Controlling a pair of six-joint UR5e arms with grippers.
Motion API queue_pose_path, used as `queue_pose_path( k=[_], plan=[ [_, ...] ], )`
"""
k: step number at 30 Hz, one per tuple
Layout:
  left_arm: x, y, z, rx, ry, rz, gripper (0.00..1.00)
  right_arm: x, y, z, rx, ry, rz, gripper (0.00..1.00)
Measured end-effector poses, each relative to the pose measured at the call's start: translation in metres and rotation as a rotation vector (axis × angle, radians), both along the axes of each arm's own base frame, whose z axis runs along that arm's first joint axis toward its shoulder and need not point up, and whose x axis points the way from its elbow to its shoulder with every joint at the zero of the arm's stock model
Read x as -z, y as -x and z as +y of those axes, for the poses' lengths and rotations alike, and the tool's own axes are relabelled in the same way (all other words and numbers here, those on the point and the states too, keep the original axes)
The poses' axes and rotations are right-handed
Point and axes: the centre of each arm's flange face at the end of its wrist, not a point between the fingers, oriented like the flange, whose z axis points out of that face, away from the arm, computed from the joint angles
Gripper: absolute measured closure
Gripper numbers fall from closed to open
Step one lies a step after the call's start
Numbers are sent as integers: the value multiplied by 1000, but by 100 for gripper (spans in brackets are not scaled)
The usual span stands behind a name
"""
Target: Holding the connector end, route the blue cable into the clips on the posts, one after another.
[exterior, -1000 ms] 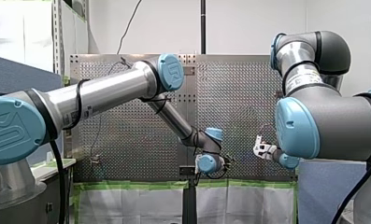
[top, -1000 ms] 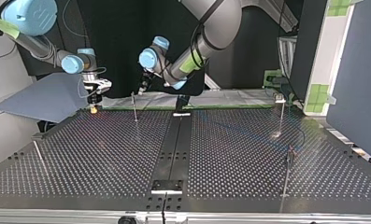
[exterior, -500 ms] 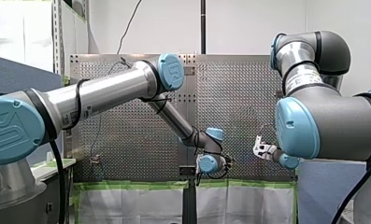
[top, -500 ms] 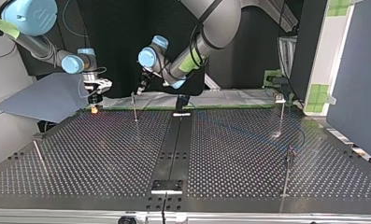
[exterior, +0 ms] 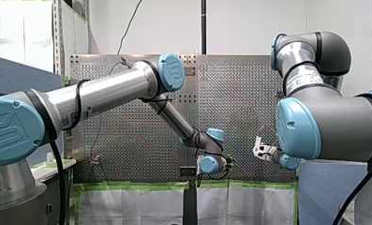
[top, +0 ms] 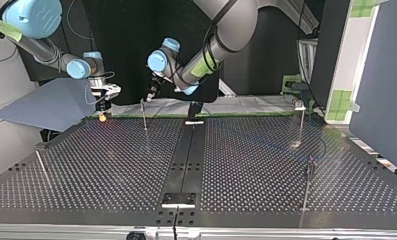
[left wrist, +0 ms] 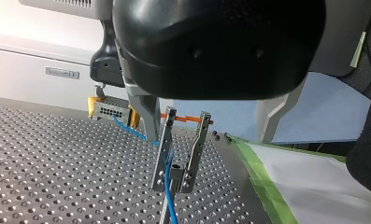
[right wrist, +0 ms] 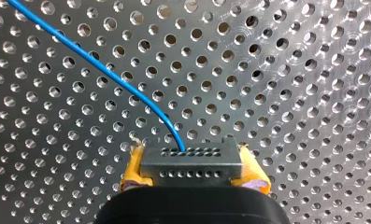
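Right gripper (right wrist: 192, 173) is clamped on the connector (right wrist: 191, 162), with a yellow pad on each side of it. The blue cable (right wrist: 103, 70) leaves the connector's face and runs off low over the table (right wrist: 290, 93).

Reference point is the clip (left wrist: 181, 149) on the post (top: 144, 115) under the left arm. The connector sits near that clip, off to one side and low. My read is that it's held there so the cable comes in at a shallow angle, without slack.

The cable passes between the clip's two prongs, lies against one of them, then drops along the post. I'd call it seated.

Left gripper (left wrist: 206, 139) is spread wide, one finger on each side of the clip, gripping nothing. It's probably there to guide or press the cable home.

The other posts (top: 302, 122) stand well apart from the clip. They're too small in the top view to tell whether they carry cable, so I can't say how far along the task is.
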Motion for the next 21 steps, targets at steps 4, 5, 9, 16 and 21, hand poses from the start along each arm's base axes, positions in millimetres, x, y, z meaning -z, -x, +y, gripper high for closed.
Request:
queue_pose_path(
  k=[4,5,9,16,21],
  plan=[
    [0,0,0,0,3,0,0,0,0,0,0,0,0,100],
    [0,0,0,0,3,0,0,0,0,0,0,0,0,100],
    [0,1,0,-2,3,0,0,0,0,0,0,0,0,100],
    [0,1,0,-3,3,0,0,1,0,0,0,-4,0,100],
    [0,1,0,-13,-2,-2,0,1,1,0,1,-6,-1,100]
  ],
)
